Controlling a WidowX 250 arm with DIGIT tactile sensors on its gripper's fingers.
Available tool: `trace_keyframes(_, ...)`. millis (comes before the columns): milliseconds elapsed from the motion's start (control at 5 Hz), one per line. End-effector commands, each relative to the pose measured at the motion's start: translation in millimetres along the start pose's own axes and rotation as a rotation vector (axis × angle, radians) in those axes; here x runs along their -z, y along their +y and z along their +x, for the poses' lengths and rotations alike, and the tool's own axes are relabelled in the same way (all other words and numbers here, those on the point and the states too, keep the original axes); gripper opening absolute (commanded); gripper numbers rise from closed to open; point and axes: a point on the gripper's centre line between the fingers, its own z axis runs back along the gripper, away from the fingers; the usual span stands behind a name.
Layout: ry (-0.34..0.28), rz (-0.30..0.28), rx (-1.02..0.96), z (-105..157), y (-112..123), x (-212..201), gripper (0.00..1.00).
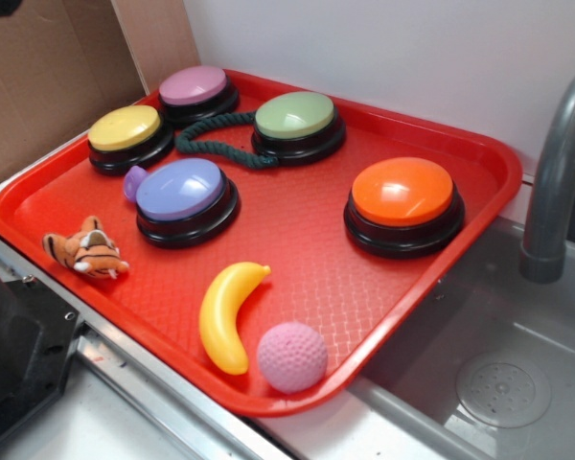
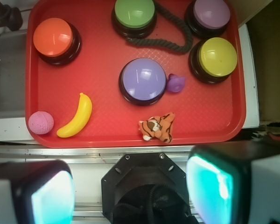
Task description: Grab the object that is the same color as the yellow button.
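Note:
The yellow toy banana (image 1: 228,314) lies near the front edge of the red tray (image 1: 307,259), beside a pink textured ball (image 1: 292,356). In the wrist view the banana (image 2: 76,116) is at the lower left of the tray (image 2: 102,88). The yellow button (image 1: 126,130) sits at the tray's back left; in the wrist view it (image 2: 217,57) is at the right. My gripper (image 2: 130,191) is open and empty, high above and in front of the tray, over the robot's black base. Its pads (image 2: 51,196) show teal at the bottom corners.
The tray also holds orange (image 1: 402,195), green (image 1: 295,117), pink-purple (image 1: 194,86) and blue-violet (image 1: 181,191) buttons, a dark rope (image 1: 211,142), a small purple toy (image 2: 176,84) and a striped tiger toy (image 1: 86,251). A grey faucet (image 1: 556,182) and sink stand at the right.

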Motion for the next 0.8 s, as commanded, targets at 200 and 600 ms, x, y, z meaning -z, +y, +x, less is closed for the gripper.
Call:
trace_keyframes(200, 0.037, -0.029, -0.256, 20, -52, 81, 1.0)
trace_keyframes(600, 0.035, -0.063, -0.407, 23, -87, 147, 1.0)
